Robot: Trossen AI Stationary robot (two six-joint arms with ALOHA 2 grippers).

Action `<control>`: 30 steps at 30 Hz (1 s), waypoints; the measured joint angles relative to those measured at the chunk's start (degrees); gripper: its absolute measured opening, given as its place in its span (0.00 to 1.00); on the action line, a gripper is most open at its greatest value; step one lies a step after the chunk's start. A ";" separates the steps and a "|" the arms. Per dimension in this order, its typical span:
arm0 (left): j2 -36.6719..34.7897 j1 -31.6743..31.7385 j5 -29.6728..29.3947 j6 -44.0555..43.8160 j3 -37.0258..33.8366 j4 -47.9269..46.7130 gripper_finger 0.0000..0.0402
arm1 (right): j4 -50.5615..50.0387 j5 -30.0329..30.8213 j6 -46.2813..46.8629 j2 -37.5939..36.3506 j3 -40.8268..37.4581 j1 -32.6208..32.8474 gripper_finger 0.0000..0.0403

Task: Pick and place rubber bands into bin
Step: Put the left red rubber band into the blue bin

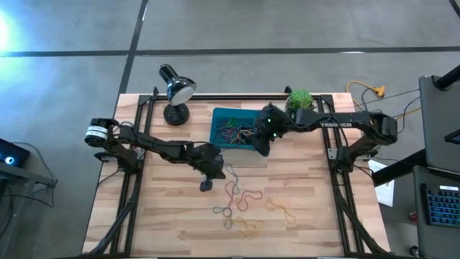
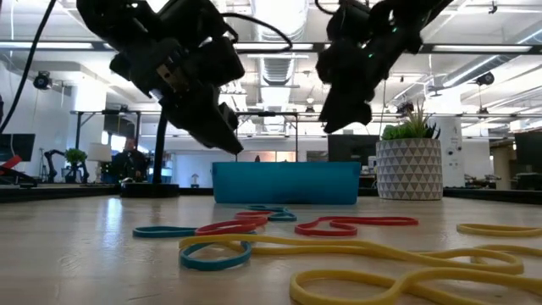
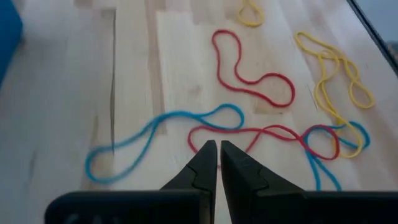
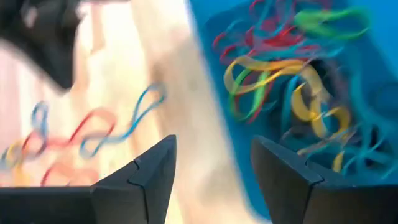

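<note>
The teal bin point(image 1: 219, 115) sits at the table's far middle with a tangle of coloured rubber bands point(image 1: 233, 133) inside it. Several more rubber bands point(image 1: 241, 205) lie loose on the wood nearer the front. My left gripper point(image 3: 217, 146) is shut and hovers just above a red band point(image 3: 249, 134) and a blue band point(image 3: 155, 130), clear of the table in the low view point(image 2: 224, 140). My right gripper point(image 4: 214, 149) stands open above the bin's near wall point(image 4: 217, 106), nothing between its fingers. In the high view it sits at the bin's near right corner point(image 1: 259, 146).
A black desk lamp point(image 1: 176, 90) stands left of the bin. A white patterned plant pot point(image 2: 409, 165) stands to the bin's right. Black frame rails run along the table's left and right sides. Bare wood lies left of the loose bands.
</note>
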 joint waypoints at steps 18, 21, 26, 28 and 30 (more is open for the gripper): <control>6.57 -0.51 0.33 23.48 6.54 -0.14 0.01 | -12.46 23.57 30.21 -14.78 -0.57 32.56 0.48; 8.29 -0.97 0.44 27.31 9.00 -0.69 0.01 | -13.89 28.27 37.55 -15.30 -0.63 38.21 0.48; 11.15 -1.11 0.42 33.16 13.75 -5.20 0.01 | -13.84 35.09 47.44 -14.96 -0.66 45.77 0.48; 12.37 -1.10 0.45 34.51 15.51 -9.14 0.03 | -13.70 37.63 51.13 -14.70 -0.66 48.14 0.48; 13.85 -1.05 0.46 34.70 17.14 -10.85 0.06 | -13.93 39.82 53.96 -14.41 -0.74 50.54 0.48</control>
